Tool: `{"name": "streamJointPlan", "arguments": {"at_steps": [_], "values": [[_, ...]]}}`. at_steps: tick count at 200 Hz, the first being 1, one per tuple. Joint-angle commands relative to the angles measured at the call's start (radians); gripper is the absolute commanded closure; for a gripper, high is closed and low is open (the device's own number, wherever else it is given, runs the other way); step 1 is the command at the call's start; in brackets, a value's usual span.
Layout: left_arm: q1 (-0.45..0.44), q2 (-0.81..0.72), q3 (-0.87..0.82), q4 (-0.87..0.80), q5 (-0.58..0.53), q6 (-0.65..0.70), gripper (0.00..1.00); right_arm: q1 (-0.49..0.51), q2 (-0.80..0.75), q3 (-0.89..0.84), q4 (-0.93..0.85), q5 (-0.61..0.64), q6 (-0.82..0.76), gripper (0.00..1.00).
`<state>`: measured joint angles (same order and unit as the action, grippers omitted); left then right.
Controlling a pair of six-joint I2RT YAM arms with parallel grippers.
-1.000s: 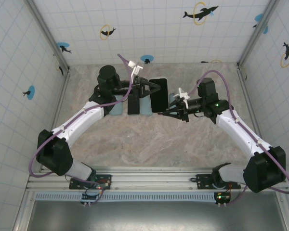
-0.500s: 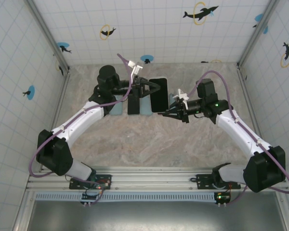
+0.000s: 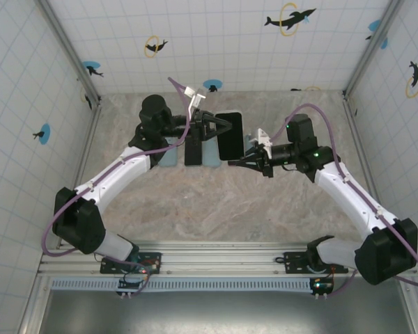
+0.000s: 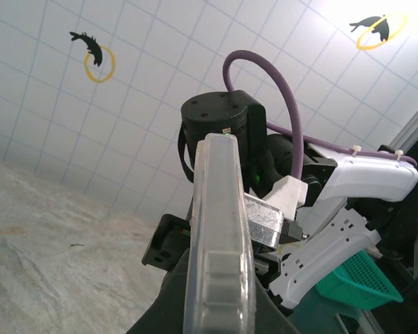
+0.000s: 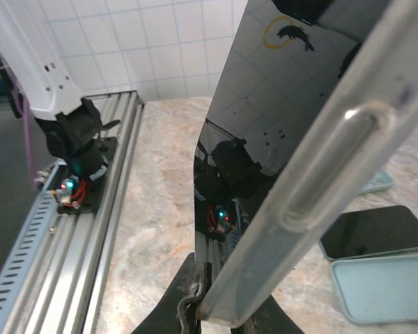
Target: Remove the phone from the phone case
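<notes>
Here, the phone is sitting inside its clear phone case. Both are hanging in the air over the far half of the table, about midway between its left and right edges.

The left gripper is reaching in from the left and pinching the long left side of the phone case, with its fingers pressed tight on it. The right gripper is reaching in from the right and pinching the near right corner of the phone case, with its fingers squeezed on it too. So the phone is sitting between the two grippers, and both are touching its case.

Below it, a second black phone and two light blue cases are lying flat on the table, just to the left of the held phone.

Some things are hard to see. In both wrist views the bottom edge is cutting off the dark fingers, so their tips are hiding. From the left wrist the phone case is showing its thin edge, so the screen is hiding. From above, the clear case is almost melting into the black phone. I cannot tell if the phone is coming loose from the case. A pale thing beside the right gripper is partly hiding behind that arm.
</notes>
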<state>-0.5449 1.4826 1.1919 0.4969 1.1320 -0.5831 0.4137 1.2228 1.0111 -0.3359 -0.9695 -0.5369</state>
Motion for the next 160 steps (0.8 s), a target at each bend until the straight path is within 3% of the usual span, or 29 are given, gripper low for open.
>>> {"name": "streamJointPlan", "arguments": {"at_steps": [1,96,121,160], "values": [[-0.058,-0.027,-0.019,-0.047,0.101,-0.114,1.0,-0.011,-0.017,0.02,0.153,0.25,-0.083,0.91],[-0.107,-0.024,-0.011,-0.014,0.117,-0.142,1.0,-0.021,0.005,0.057,0.309,0.244,-0.011,0.92],[-0.11,-0.01,-0.005,0.027,0.12,-0.174,1.0,0.035,0.006,0.063,0.267,0.369,-0.097,0.92],[-0.111,-0.003,-0.003,0.059,0.111,-0.189,1.0,0.051,-0.012,0.03,0.343,0.4,-0.057,0.93]]}}
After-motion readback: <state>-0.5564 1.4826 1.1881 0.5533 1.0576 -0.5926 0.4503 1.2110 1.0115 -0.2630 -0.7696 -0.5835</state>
